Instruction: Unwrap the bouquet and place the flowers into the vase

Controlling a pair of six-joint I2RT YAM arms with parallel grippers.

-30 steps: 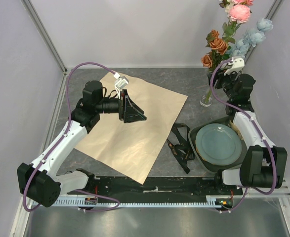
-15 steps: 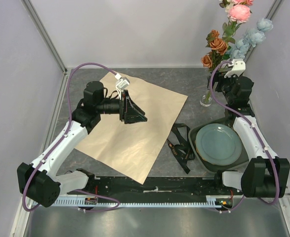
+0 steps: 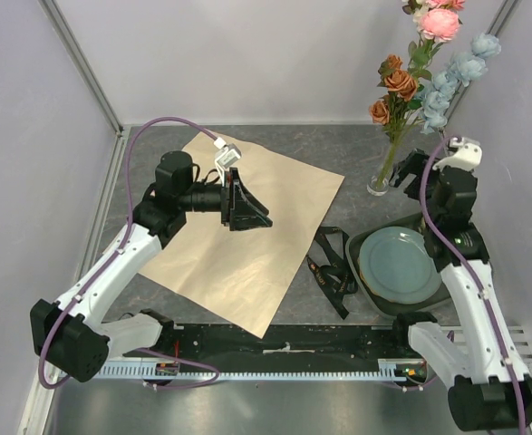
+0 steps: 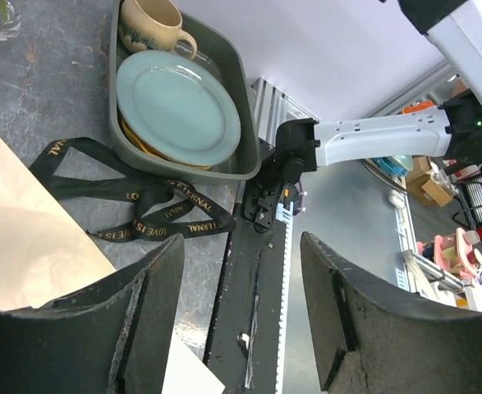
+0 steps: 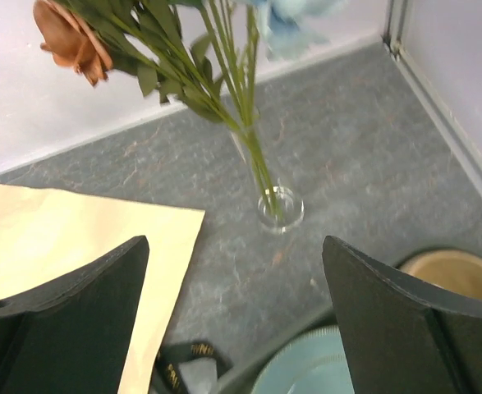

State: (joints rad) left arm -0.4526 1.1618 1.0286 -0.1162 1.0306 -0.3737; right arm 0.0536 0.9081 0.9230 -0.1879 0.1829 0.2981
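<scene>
Our right gripper [image 5: 234, 246] is hanging with its jaws wide apart and nothing between them, and the vase [image 5: 279, 209] is standing just ahead of its fingertips, apart from them, with the flowers [image 5: 216, 66] rising out of it and leaning up and to the left. Our left gripper [image 4: 239, 246] is also spread and empty, hovering over the paper [image 3: 247, 227], which is lying flat beneath it. The ribbon [image 4: 142, 217] is lying loose ahead of that gripper, between the paper and the tray [image 4: 249, 90] holding the plate [image 4: 175, 107] and mug [image 4: 150, 25]. We are judging the task as all but done: the wrap is off, the tie is off, the stems are in the glass, and we are seeing no stray stem on the table. What is left, as we are reading it, is only bringing the arms clear. We are not managing to count the stems inside the rim. The upper blooms are running off the top of both the overhead and right wrist views, and the left wrist view is catching only a corner of the vase.
</scene>
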